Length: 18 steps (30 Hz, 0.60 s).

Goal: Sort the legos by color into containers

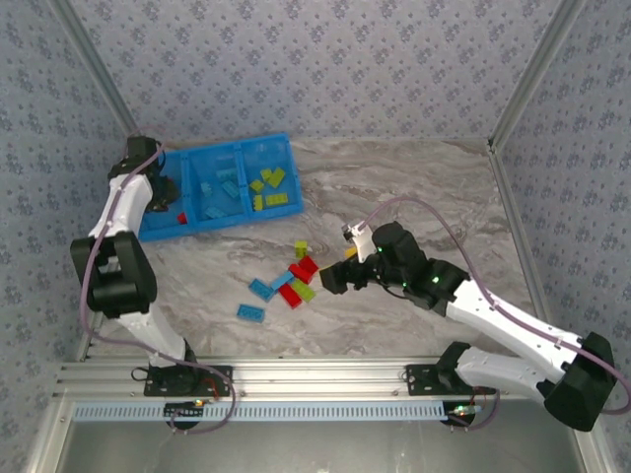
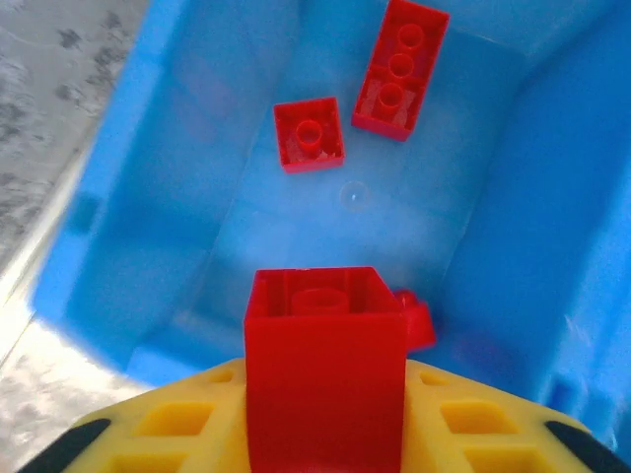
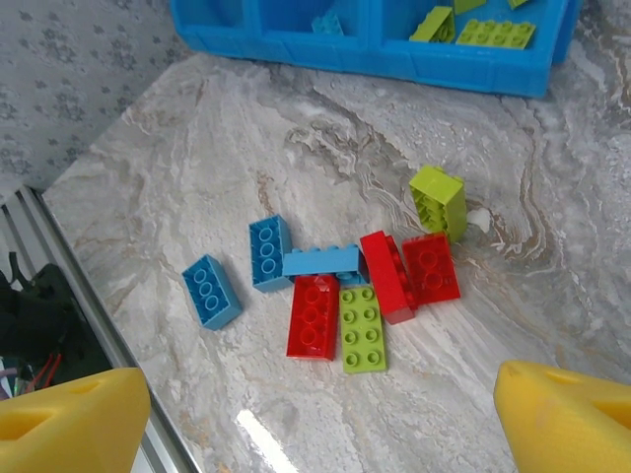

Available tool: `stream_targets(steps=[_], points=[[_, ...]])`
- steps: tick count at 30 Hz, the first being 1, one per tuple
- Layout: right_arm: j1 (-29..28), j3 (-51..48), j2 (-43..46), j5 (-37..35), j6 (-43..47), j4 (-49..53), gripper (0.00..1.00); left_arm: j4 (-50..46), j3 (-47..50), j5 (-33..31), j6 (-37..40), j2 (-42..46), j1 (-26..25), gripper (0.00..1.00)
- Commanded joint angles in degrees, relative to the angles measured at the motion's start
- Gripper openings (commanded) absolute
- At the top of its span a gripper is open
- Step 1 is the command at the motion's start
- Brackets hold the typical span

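Drop-off: the left pincer (image 2: 325,429) grasps a red brick (image 2: 323,360) over the tray's left compartment (image 2: 394,246); it likely lets go next. The right pincer (image 3: 315,414) hovers released near the loose legos (image 3: 335,286).

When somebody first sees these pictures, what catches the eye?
The bright blue tray stands at the far left of the table, its bricks grouped by colour. The left hand holds a red brick over its left compartment, and a mixed heap of loose bricks lies in the middle.
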State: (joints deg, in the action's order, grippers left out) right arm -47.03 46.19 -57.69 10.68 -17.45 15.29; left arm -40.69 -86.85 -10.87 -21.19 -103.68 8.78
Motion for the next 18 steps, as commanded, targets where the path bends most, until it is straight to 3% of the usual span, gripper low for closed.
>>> stream_targets(steps=[1, 4, 11, 14, 18], points=[[-0.56, -1.21, 2.34, -1.33, -1.87, 1.57, 0.93, 0.18, -3.37, 2.89, -0.57, -1.55, 0.01, 0.44], [-0.79, -2.83, 4.46, -2.76, -3.0, 1.68, 0.93, 0.85, -3.59, 2.6, 0.05, -0.73, 0.01, 0.52], [-0.69, -5.03, 5.27, -8.37, -4.77, 1.31, 0.93, 1.22, 1.31, 6.38, -1.35, 11.64, -1.36, 0.52], [-0.53, -4.84, 3.67, -12.33, -7.72, -0.95, 0.93, 3.28, 6.09, 8.1, 0.54, 21.96, -6.68, 0.52], [-0.41, -2.28, -3.62, -15.06, -13.04, -4.06, 0.93, 6.04, 13.5, 10.65, 10.58, 35.21, -18.31, 0.51]])
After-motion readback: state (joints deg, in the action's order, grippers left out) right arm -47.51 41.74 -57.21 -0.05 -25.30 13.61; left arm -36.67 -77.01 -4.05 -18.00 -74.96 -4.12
